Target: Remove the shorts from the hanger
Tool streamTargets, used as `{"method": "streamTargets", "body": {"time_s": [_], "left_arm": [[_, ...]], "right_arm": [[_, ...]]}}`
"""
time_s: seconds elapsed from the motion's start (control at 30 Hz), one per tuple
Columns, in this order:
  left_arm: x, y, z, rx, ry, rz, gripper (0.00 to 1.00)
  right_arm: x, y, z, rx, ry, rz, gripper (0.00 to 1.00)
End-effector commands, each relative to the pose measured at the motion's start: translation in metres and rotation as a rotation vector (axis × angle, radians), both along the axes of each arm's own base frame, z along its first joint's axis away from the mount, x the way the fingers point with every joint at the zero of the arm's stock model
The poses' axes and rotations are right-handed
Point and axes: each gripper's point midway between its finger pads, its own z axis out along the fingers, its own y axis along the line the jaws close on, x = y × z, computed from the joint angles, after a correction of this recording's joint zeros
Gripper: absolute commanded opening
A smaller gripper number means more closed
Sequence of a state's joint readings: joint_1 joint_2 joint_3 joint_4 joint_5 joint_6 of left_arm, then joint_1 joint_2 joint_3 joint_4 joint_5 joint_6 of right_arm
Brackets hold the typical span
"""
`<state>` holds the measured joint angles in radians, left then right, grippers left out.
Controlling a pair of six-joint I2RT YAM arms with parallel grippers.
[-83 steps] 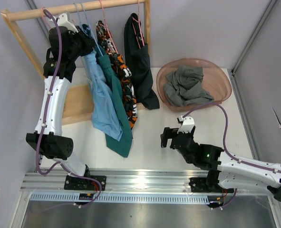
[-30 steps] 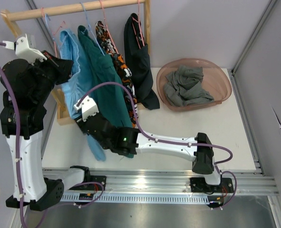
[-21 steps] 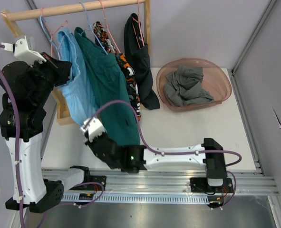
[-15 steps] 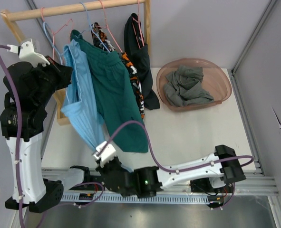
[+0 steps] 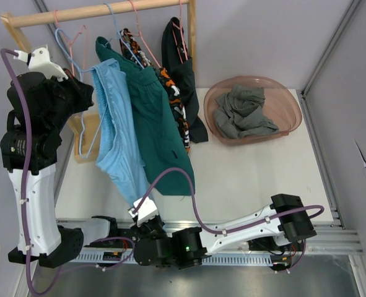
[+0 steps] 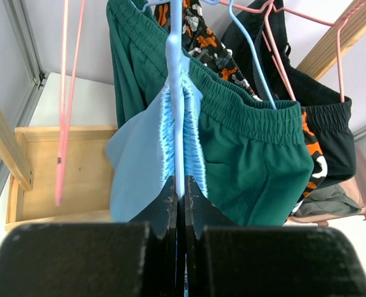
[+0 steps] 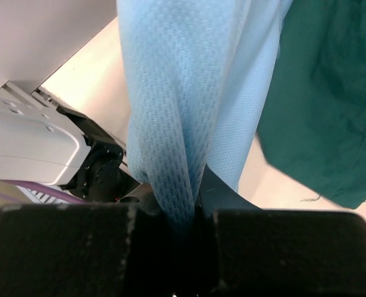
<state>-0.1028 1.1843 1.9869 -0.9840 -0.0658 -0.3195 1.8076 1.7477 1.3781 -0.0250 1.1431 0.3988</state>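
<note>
The light blue shorts (image 5: 117, 139) hang stretched from a blue hanger (image 6: 176, 74), pulled away from the wooden rail (image 5: 90, 12). My left gripper (image 6: 178, 193) is shut on that hanger's wire just below the waistband, seen at the upper left (image 5: 85, 93) in the top view. My right gripper (image 7: 184, 209) is shut on the lower hem of the light blue shorts, near the table's front edge (image 5: 138, 203). Dark teal shorts (image 5: 161, 124), patterned shorts (image 5: 172, 93) and black shorts (image 5: 183, 68) hang on the rail. Grey shorts (image 5: 241, 111) lie in the bowl.
A pink-brown bowl (image 5: 292, 105) stands at the back right. An empty pink hanger (image 6: 64, 93) hangs left of the shorts. The rack's wooden base (image 6: 65, 167) lies under the rail. The left arm's base (image 7: 40, 148) is close beside my right gripper.
The right gripper closed on the light blue shorts' hem and drew it toward the near edge. The left gripper, still shut on the hanger, pulled it well away from the rail.
</note>
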Motion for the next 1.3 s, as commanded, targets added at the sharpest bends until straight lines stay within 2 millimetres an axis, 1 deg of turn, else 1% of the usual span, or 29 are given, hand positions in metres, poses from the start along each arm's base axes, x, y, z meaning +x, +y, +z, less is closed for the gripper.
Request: {"method": "streamTargets", "body": {"time_s": [0.0, 0.03, 0.07, 0.1, 0.17, 0.2, 0.23, 0.27, 0.3, 0.33, 0.37, 0.4, 0.43, 0.53, 0.63, 0.67, 0.73, 0.77, 0.8, 0.83, 0.87, 0.9, 0.97, 1.0, 1.07, 1.1, 1.13, 1.2, 1.27], "left_arm": [[-0.009, 0.005, 0.083, -0.026, -0.308, 0.02, 0.0], [-0.007, 0.002, 0.076, -0.037, -0.286, 0.004, 0.0], [-0.017, 0.0, 0.076, -0.053, -0.288, -0.005, 0.0], [-0.023, -0.002, 0.075, -0.063, -0.289, -0.02, 0.0], [-0.029, -0.007, 0.055, -0.08, -0.249, -0.048, 0.0], [-0.03, -0.007, 0.046, -0.077, -0.224, -0.047, 0.0], [-0.033, -0.007, 0.032, -0.073, -0.174, -0.046, 0.0], [-0.037, -0.006, 0.021, -0.07, -0.142, -0.043, 0.0], [-0.042, -0.004, 0.013, -0.077, -0.125, -0.031, 0.0], [-0.047, -0.002, 0.011, -0.077, -0.134, -0.021, 0.0], [-0.044, -0.002, -0.009, -0.068, -0.092, -0.018, 0.0], [-0.053, 0.0, -0.008, -0.06, -0.109, -0.017, 0.0], [-0.055, 0.001, -0.013, -0.056, -0.091, -0.014, 0.0], [-0.059, -0.007, -0.021, -0.066, -0.072, -0.055, 0.0], [-0.066, -0.018, -0.018, -0.099, -0.068, -0.104, 0.0], [-0.068, -0.018, -0.016, -0.11, -0.068, -0.104, 0.0], [-0.068, -0.019, -0.011, -0.123, -0.065, -0.105, 0.0], [-0.068, -0.021, -0.01, -0.126, -0.064, -0.111, 0.0], [-0.068, -0.022, -0.015, -0.135, -0.033, -0.112, 0.0], [-0.073, -0.023, -0.002, -0.145, -0.059, -0.114, 0.0], [-0.071, -0.028, -0.002, -0.155, -0.046, -0.133, 0.0], [-0.073, -0.033, 0.005, -0.172, -0.055, -0.161, 0.0], [-0.068, -0.034, 0.012, -0.17, -0.069, -0.161, 0.0], [-0.064, -0.031, 0.012, -0.145, -0.076, -0.154, 0.0], [-0.055, -0.024, 0.016, -0.1, -0.088, -0.121, 0.0], [-0.051, -0.02, 0.017, -0.085, -0.091, -0.097, 0.0], [-0.047, -0.013, 0.017, -0.071, -0.092, -0.055, 0.0], [-0.039, -0.009, 0.019, -0.044, -0.101, -0.037, 0.0], [-0.033, -0.008, 0.017, -0.038, -0.104, -0.03, 0.0]], "right_arm": [[-0.001, 0.011, 0.005, 0.019, -0.017, 0.019, 0.0], [0.006, 0.014, 0.011, 0.026, -0.028, 0.017, 0.0], [0.013, 0.019, 0.024, 0.06, -0.038, 0.014, 0.0], [0.033, 0.025, 0.041, 0.083, -0.051, 0.008, 0.0], [0.055, 0.035, 0.065, 0.074, -0.105, 0.025, 0.0], [0.084, 0.036, 0.095, 0.121, -0.121, -0.014, 0.0], [0.099, 0.037, 0.111, 0.135, -0.138, -0.024, 0.0], [0.112, 0.045, 0.115, 0.114, -0.149, -0.004, 0.0], [0.143, 0.04, 0.153, 0.185, -0.158, -0.048, 0.0], [0.157, 0.039, 0.165, 0.198, -0.163, -0.056, 0.0], [0.17, 0.046, 0.162, 0.167, -0.163, -0.043, 0.0], [0.184, 0.045, 0.17, 0.176, -0.168, -0.054, 0.0], [0.207, 0.034, 0.195, 0.217, -0.181, -0.092, 0.0], [0.238, 0.027, 0.19, 0.169, -0.16, -0.122, 0.0], [0.243, 0.016, 0.186, 0.175, -0.138, -0.137, 0.0], [0.245, 0.015, 0.161, 0.138, -0.116, -0.128, 0.0], [0.241, 0.005, 0.157, 0.176, -0.082, -0.123, 0.0], [0.239, 0.003, 0.129, 0.132, -0.052, -0.121, 0.0], [0.234, -0.004, 0.133, 0.154, -0.039, -0.114, 0.0], [0.23, -0.005, 0.128, 0.172, -0.02, -0.104, 0.0], [0.226, -0.006, 0.12, 0.166, -0.007, -0.088, 0.0], [0.22, -0.007, 0.101, 0.133, 0.013, -0.08, 0.0], [0.206, -0.015, 0.1, 0.136, 0.041, -0.067, 0.0], [0.185, -0.013, 0.088, 0.107, 0.05, -0.035, 0.0], [0.145, -0.025, 0.108, 0.122, -0.008, -0.013, 0.0], [0.133, -0.034, 0.101, 0.087, -0.032, -0.024, 0.0], [0.129, -0.055, 0.132, 0.161, -0.069, -0.084, 0.0], [0.126, -0.075, 0.154, 0.18, -0.096, -0.108, 0.0], [0.136, -0.103, 0.2, 0.229, -0.104, -0.124, 0.0]]}}
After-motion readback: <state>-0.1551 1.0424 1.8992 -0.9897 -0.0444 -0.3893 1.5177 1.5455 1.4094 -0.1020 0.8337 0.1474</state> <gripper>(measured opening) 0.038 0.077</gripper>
